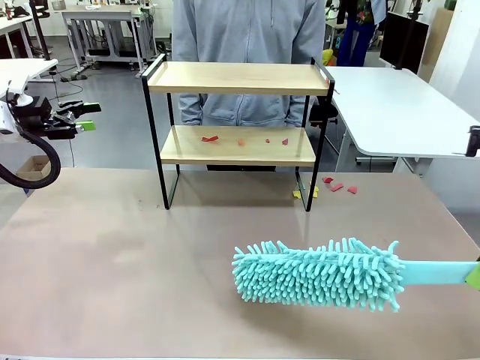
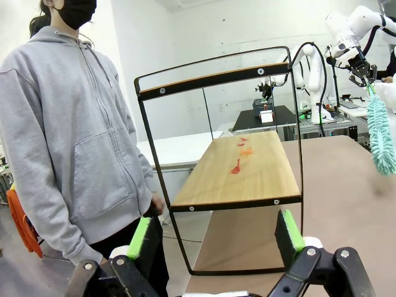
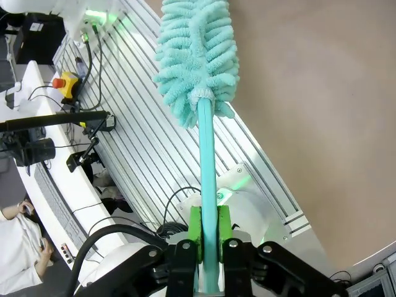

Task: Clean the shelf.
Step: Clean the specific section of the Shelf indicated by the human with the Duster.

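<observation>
The shelf (image 1: pixel 238 77) stands at the table's far middle, with red scraps (image 1: pixel 211 139) lying on its lower board (image 1: pixel 187 155). A teal fluffy duster (image 1: pixel 319 274) hovers low over the near right of the table. Its handle (image 1: pixel 439 271) runs to the right edge, where a green pad of my right gripper (image 1: pixel 474 275) shows. In the right wrist view that gripper (image 3: pixel 209 230) is shut on the duster handle (image 3: pixel 206 154). My left gripper (image 1: pixel 86 116) hangs open at the far left, off the table. In its wrist view the gripper (image 2: pixel 215 235) faces the shelf's end (image 2: pixel 238 167).
A person in a grey hoodie (image 1: pixel 247 34) stands right behind the shelf. More red scraps (image 1: pixel 336 184) and a yellow one (image 1: pixel 306 193) lie on the table by the shelf's right legs. A white table (image 1: pixel 397 105) stands at the back right.
</observation>
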